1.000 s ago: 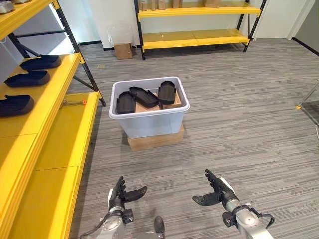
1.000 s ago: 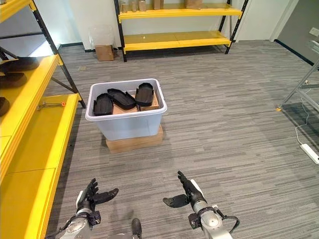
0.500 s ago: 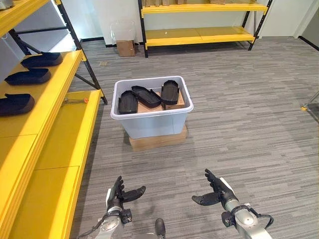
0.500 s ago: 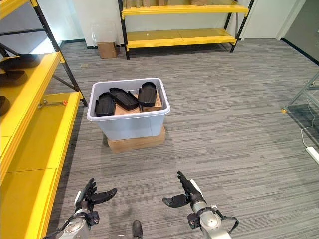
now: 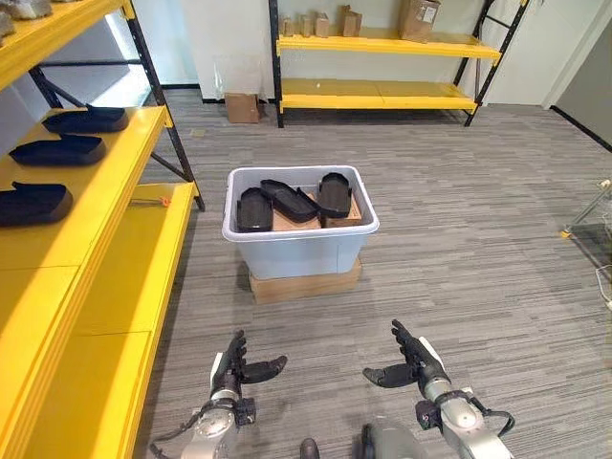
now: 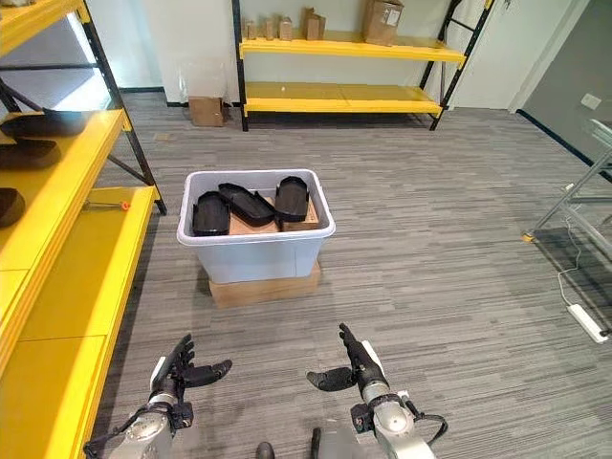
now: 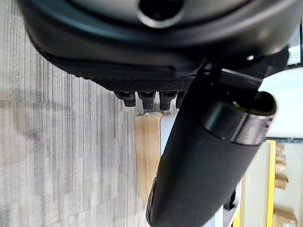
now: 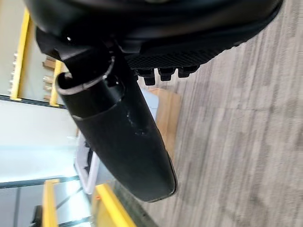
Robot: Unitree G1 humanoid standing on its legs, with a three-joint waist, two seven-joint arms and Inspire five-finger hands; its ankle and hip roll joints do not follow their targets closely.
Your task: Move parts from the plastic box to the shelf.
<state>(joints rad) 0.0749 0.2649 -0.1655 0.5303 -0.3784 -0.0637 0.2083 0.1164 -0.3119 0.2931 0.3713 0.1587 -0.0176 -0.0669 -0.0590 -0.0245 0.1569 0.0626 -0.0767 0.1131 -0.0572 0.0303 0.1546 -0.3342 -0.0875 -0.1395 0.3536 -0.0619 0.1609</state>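
While both hands are held low with fingers spread and empty, the left hand (image 5: 232,368) and right hand (image 5: 413,361) are seen well short of the plastic box (image 5: 301,249). Three black parts (image 5: 292,199) are leaned inside, long axes running away from the fingers, their lower ends resting on cardboard. Similar parts (image 5: 57,150) are laid crosswise on the shelf (image 5: 115,163) beyond the left fingers.

Grey striped carpet (image 5: 478,249) covers the whole floor of the room. Against the pale far wall (image 6: 182,38) stands a yellow rack (image 5: 382,96) on black posts, with small cardboard boxes (image 5: 416,17) on its upper level and another carton (image 5: 241,107) on the floor beside it. A metal frame (image 6: 574,191) and a white power strip (image 6: 583,322) sit off at the room's edge.
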